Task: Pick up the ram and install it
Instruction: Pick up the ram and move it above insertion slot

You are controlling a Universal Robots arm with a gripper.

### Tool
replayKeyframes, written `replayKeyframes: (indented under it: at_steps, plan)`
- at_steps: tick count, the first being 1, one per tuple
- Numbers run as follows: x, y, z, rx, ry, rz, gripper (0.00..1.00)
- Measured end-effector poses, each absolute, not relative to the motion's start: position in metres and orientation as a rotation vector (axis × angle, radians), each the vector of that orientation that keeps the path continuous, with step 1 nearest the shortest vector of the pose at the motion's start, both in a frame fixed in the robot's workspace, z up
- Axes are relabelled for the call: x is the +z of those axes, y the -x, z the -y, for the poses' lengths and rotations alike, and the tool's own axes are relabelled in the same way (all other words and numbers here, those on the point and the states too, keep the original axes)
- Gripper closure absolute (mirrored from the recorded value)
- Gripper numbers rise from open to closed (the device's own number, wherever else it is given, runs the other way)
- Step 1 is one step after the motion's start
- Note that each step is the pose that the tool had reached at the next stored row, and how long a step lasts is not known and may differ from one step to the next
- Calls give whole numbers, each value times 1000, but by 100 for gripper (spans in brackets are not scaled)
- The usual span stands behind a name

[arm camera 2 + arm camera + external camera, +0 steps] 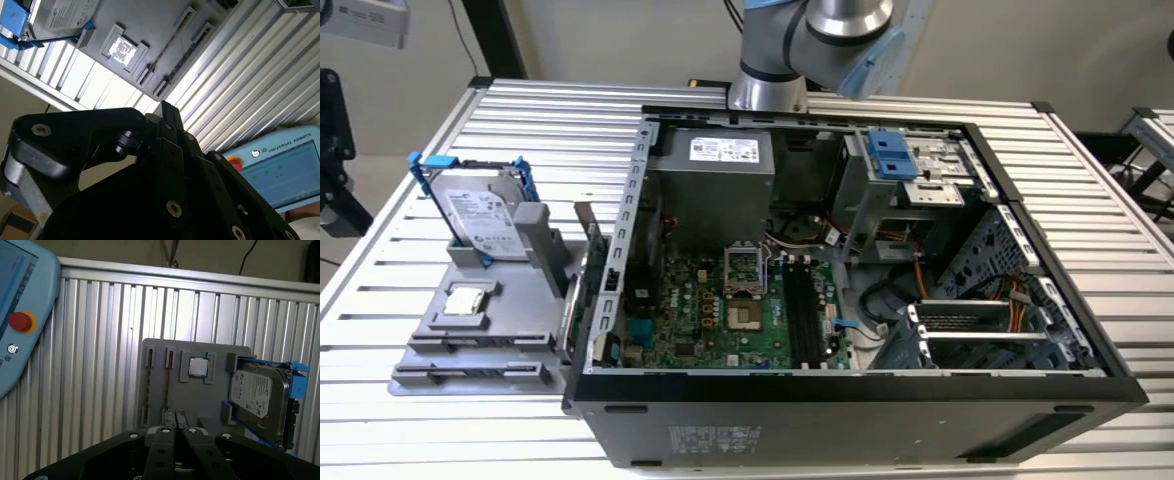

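My gripper (175, 432) pinched shut, empty, hanging well above gray tray (159, 390). Ram (170, 387), I judge: thin strip on edge in tray slot, beside chip (199, 367). Grasp needs jaws opened, squared across strip, straight descent.

The ram (168, 387), a thin dark stick standing on edge in the gray holder's (200, 402) slot.

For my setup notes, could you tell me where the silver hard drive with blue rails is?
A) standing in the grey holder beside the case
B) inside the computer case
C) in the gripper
A: the hard drive stands in the grey holder, outside the open case.
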State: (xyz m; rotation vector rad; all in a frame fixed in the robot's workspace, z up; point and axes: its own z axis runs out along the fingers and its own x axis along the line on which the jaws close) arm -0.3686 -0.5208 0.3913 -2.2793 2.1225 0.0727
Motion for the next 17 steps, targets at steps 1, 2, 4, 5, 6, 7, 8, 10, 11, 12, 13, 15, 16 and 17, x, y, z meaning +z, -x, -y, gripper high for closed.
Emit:
replayKeyframes:
  at_steps: [1,2,4,5,6,7,8,10,11,12,13,15,16,17]
  plan:
    - [391,369,521,73,2280,-2122,100]
    - [391,369,521,73,2281,-2121,100]
    - [391,369,521,73,2283,-2119,100]
    - [391,369,521,73,2284,-2118,100]
    - [391,369,521,73,2284,-2117,100]
    - [391,369,521,73,2285,-2116,100]
    - [391,369,521,73,2286,-2115,100]
    - [391,369,521,73,2288,-2113,100]
    - [391,369,521,73,2289,-2113,100]
    - [391,369,521,73,2290,-2112,100]
    - [391,369,521,73,2290,-2111,100]
    - [391,369,521,73,2292,-2109,0]
    - [391,369,521,73,2293,-2108,0]
    - [391,369,521,73,2294,-2107,0]
